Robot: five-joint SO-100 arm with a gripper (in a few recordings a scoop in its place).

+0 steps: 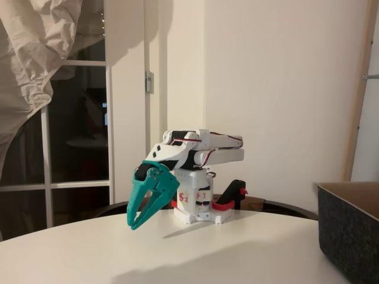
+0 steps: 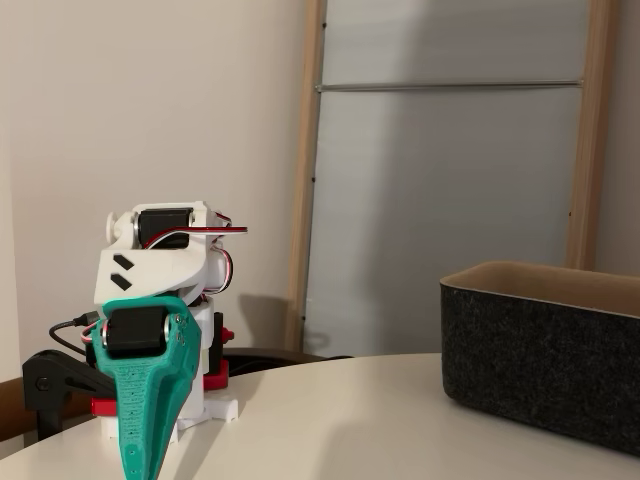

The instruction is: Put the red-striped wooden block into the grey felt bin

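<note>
One arm, folded low over its base, teal gripper [image 1: 137, 223] drooping toward the table [image 1: 177, 254], fingertips together with no gap between them, nothing held. From the bin-side camera the gripper [image 2: 135, 468] shows edge-on, so no better read there. Grey bin [image 2: 545, 350] sits well off to the right of the arm in both fixed views, tan lining visible at its rim [image 1: 349, 188]. No block anywhere I can spot, so I cannot tell where it lies. That is the risk, I'd say: reaching blind, the tips could scrape the tabletop, or nudge the block away before they open.
</note>
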